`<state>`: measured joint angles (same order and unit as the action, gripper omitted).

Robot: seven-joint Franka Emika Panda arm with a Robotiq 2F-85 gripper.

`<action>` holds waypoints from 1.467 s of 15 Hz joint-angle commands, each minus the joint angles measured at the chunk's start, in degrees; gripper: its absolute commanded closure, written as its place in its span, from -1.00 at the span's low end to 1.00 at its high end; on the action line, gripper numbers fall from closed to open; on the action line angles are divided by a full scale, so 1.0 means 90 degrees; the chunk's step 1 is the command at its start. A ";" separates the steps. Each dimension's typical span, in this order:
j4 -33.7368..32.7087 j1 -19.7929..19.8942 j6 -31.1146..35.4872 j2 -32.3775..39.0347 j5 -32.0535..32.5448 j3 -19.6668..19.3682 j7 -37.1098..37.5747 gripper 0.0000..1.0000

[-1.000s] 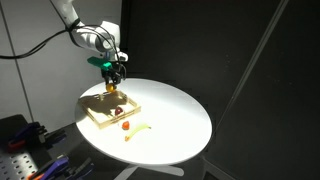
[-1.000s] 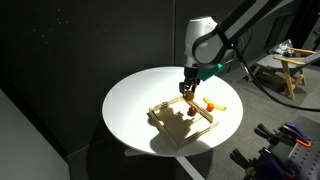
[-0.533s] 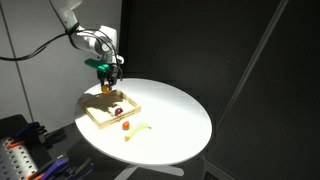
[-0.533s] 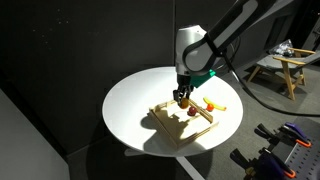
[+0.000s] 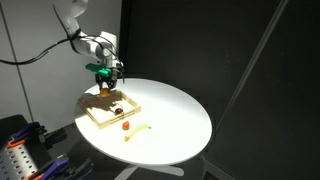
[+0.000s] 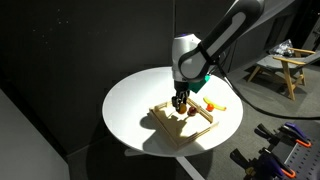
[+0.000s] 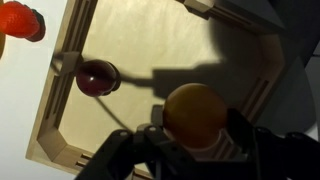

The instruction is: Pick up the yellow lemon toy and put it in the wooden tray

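My gripper (image 7: 197, 130) is shut on the yellow lemon toy (image 7: 194, 108), which fills the space between the dark fingers in the wrist view. It hangs over the wooden tray (image 7: 150, 40), near its right-hand rim in that view. In both exterior views the gripper (image 5: 106, 84) (image 6: 180, 98) is just above the far part of the tray (image 5: 98, 115) (image 6: 170, 130) on the round white table. The lemon is visible there.
A dark red fruit toy (image 7: 96, 75) lies on the tray floor. A small red toy (image 7: 20, 20) (image 5: 125, 125) (image 6: 209, 104) and a thin pale-yellow piece (image 5: 141, 127) (image 6: 219, 107) lie on the white table (image 5: 175, 110) beside the tray.
The gripper, still holding the lemon, has moved across and slightly down, from beside the tray's edge to over the tray. The toys on the table have not moved.
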<state>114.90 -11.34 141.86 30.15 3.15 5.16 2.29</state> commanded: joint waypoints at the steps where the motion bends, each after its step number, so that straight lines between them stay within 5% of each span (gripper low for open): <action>1: -0.0276 0.0008 -0.0049 0.0267 0.0278 -0.0042 -0.0260 0.20; 22: -0.0554 0.0005 0.0582 0.1170 0.0850 -0.0262 -0.0486 0.20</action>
<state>111.22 -11.33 146.77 39.76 9.67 3.19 -1.11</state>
